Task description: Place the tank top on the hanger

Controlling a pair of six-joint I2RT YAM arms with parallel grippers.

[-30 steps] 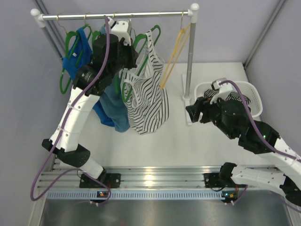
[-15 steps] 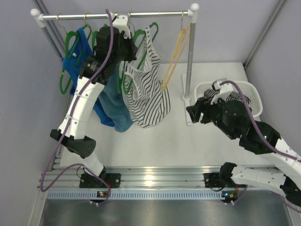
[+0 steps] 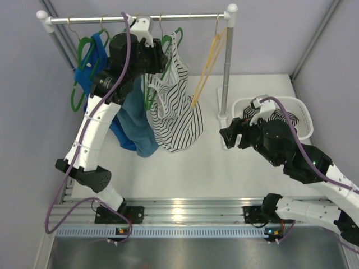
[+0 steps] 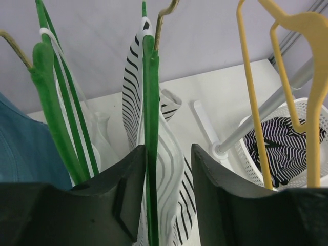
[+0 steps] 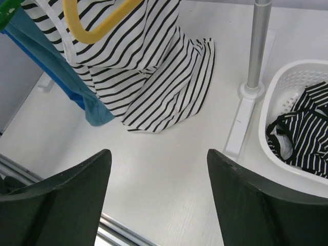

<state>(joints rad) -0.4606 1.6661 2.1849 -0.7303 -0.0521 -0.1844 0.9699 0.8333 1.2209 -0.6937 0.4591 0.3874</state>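
Note:
The tank top (image 3: pixel 175 115), white with thin black stripes, hangs on a green hanger (image 3: pixel 179 32) whose brass hook reaches up to the rail (image 3: pixel 185 17). My left gripper (image 3: pixel 161 56) is up at the hanger's shoulder. In the left wrist view the left gripper (image 4: pixel 168 154) is open. The green hanger (image 4: pixel 150 128) runs between its jaws close against the left one, with striped tank top (image 4: pixel 177 179) cloth behind. My right gripper (image 3: pixel 227 134) hovers high over the table, open and holding nothing. In its own view the right gripper (image 5: pixel 159 154) faces the tank top's hem (image 5: pixel 164 82).
Other green hangers (image 3: pixel 84 47) with blue tops (image 3: pixel 132 120) hang left on the rail. A bare yellow hanger (image 3: pixel 207 64) hangs right. The rack post (image 3: pixel 225 73) stands beside a white basket (image 3: pixel 300 112) holding a darker striped garment (image 5: pixel 302 136).
My left gripper has opened around the hanger it was shut on, after shifting slightly along the rail. The tank top swung a little left. My right gripper widened slightly.

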